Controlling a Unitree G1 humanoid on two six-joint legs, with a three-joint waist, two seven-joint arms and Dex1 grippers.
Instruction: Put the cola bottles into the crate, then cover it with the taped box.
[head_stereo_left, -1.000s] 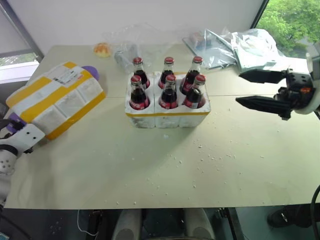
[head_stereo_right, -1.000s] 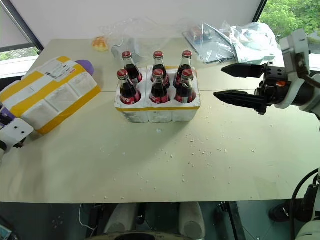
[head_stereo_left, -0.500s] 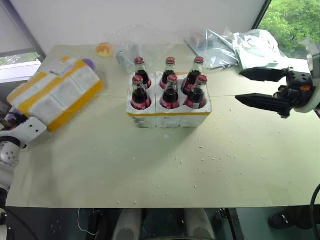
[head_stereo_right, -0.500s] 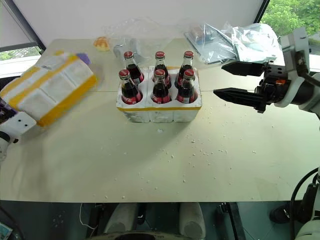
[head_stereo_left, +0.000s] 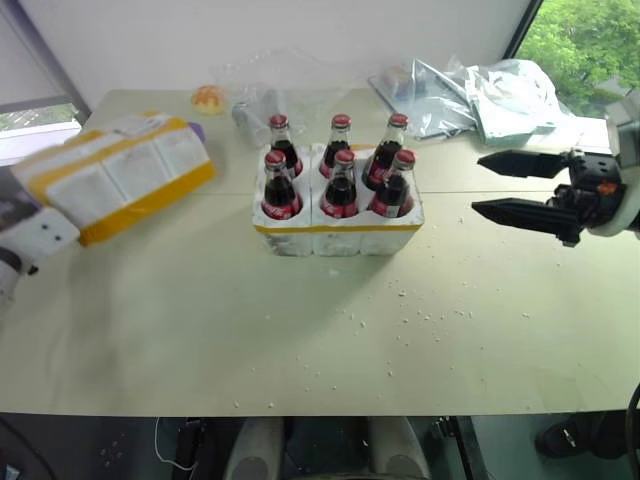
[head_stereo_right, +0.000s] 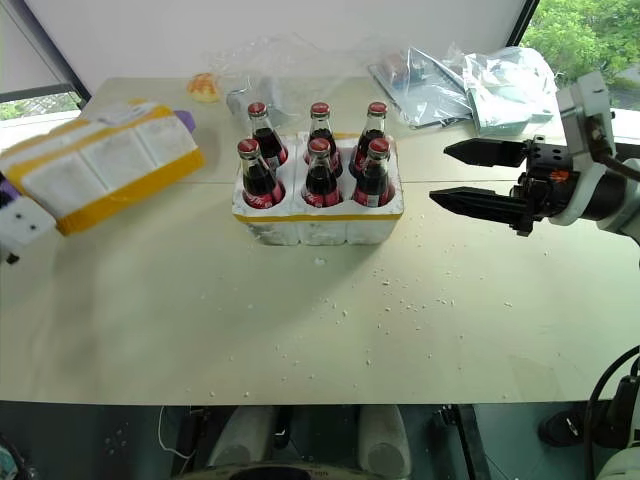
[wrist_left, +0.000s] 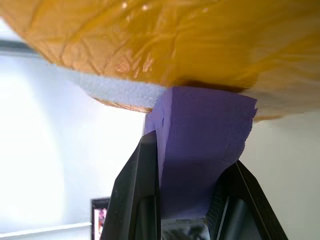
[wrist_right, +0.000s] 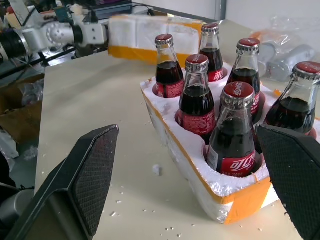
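A: Where's the taped box (head_stereo_left: 120, 176) sitting?

B: Off the table at its left edge, tilted, carried by the left gripper (wrist_left: 187, 165). The black fingers are clamped on a purple foam tab (wrist_left: 202, 145) that sticks out from under the yellow tape.

A: How would you expect it to handle?

B: It's styrofoam, so I'd judge it light and fairly stiff, but crumbly: white crumbs (head_stereo_left: 420, 310) already dot the tabletop. The tape looks slick, so the tab is the sensible hold. Gripped at one end only, the box may swing or sag.

A: And the target?

B: The crate (head_stereo_left: 338, 232) stands mid-table with all six cola bottles (head_stereo_left: 340, 185) upright in their wells, red caps well above the foam rim. The box has to come down level over those necks; a tilted edge could knock a glass bottle.

A: Anything in the way?

B: The path between looks clear. The right gripper (head_stereo_right: 470, 175) hovers just right of the crate, fingers spread wide, holding nothing. Behind the crate lie crumpled clear plastic bags (head_stereo_left: 490, 95) and a small orange object (head_stereo_left: 206, 97), well apart from the route.
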